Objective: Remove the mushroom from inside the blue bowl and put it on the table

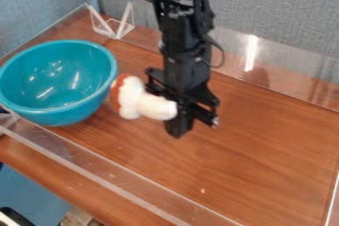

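Observation:
The mushroom (139,100), with its cream-white stem and orange-red cap, hangs sideways from my gripper (179,114) just above the table (252,161). My black gripper points straight down and is shut on the stem end, the cap facing left. The blue bowl (54,81) stands at the left of the table, a short way left of the mushroom, and nothing shows inside it.
Clear acrylic edging (79,166) runs along the table's front and left sides, and a clear panel (279,56) stands at the back right. A small white wire stand (113,22) sits at the back left corner behind the bowl.

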{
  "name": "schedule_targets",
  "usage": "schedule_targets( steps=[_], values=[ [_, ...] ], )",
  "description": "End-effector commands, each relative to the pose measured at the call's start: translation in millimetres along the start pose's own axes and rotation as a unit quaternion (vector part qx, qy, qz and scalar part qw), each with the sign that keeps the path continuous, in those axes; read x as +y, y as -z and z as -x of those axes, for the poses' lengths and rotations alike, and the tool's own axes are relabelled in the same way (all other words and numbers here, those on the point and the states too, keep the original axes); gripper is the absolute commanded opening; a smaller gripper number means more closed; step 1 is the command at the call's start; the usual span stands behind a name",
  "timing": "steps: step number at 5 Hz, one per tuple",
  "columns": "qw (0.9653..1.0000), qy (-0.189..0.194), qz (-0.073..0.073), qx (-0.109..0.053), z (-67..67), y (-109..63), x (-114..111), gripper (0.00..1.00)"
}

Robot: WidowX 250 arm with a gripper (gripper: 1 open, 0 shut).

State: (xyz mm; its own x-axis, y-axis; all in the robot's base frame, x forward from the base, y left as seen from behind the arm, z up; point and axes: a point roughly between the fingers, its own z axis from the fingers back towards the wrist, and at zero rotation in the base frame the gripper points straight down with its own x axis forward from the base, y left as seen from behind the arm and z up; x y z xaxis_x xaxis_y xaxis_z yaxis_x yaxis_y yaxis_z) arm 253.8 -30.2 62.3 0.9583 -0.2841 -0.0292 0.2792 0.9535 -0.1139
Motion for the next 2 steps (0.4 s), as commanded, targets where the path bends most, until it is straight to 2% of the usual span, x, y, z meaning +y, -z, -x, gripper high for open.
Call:
schedule_targets(
  steps=[1, 2],
  values=[
    [0.9999, 0.007, 0.0, -0.014, -4.1, -2.4, -4.4, 0.0],
    [0.9998, 0.008, 0.003, -0.015, -2.3, 0.0, -3.8, 0.0]
  ],
)
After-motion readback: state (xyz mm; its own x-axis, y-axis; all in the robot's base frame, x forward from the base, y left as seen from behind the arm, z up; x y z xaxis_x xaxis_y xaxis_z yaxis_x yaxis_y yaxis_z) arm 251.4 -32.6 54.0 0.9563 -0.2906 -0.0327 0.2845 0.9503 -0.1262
